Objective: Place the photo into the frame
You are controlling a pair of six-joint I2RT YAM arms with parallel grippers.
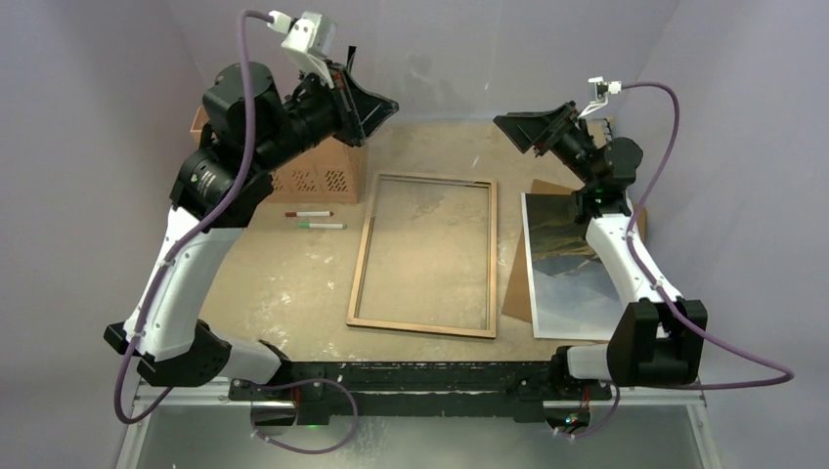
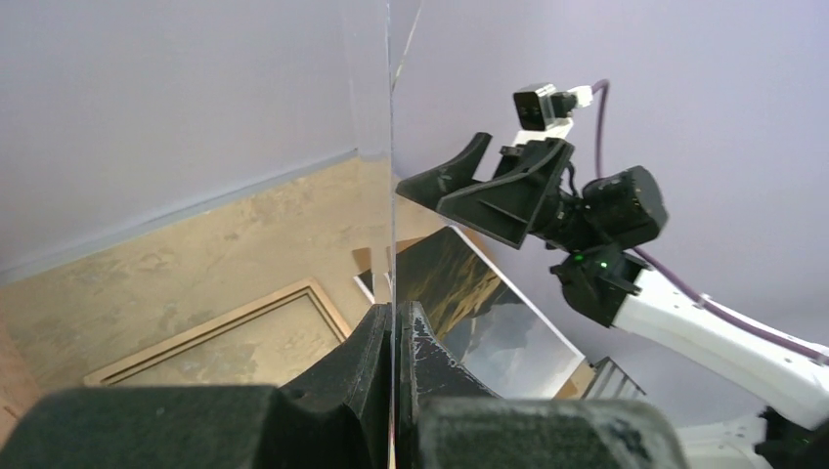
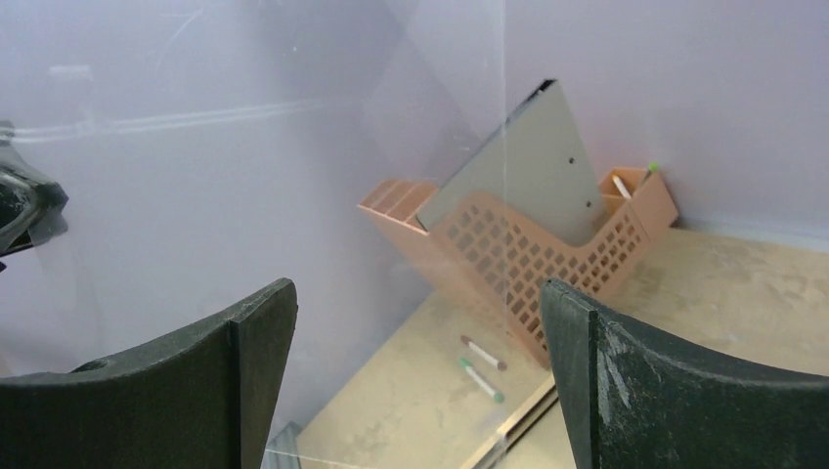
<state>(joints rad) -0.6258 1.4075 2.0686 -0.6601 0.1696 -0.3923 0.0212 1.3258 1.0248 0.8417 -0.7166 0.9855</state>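
The wide sandy-beige table [image 1: 293, 283] carries everything. In its middle lies the large thin rectangular frame [image 1: 420, 328], flat, with its light wood-coloured side up; the table surface shows inside its opening. To the right of the frame, near but apart from it, lies the large rectangular paper photo [image 1: 567, 293] of a dark mountain landscape with a thin white border. It rests face up on the plain brown backing board [image 1: 515, 283] and is partly hidden under the right arm.

Above the far part of the table, a thin clear pane [image 2: 389, 147] stands upright in the air. The left gripper [image 2: 393, 322] is clamped on its left edge, with both black fingers pressed against the sheet. The right gripper [image 3: 415, 293] hangs close to the pane on the other side, its fingers spread wide and grasping nothing; the right wrist camera looks through the sheet.

At the far left stands an orange perforated plastic file holder [image 3: 528, 254] with a flat grey board [image 3: 528, 166] leaning in it. Between this holder and the frame lie two small markers on the table, one red-capped [image 1: 309, 213] and one green-capped [image 1: 322, 226], almost parallel.
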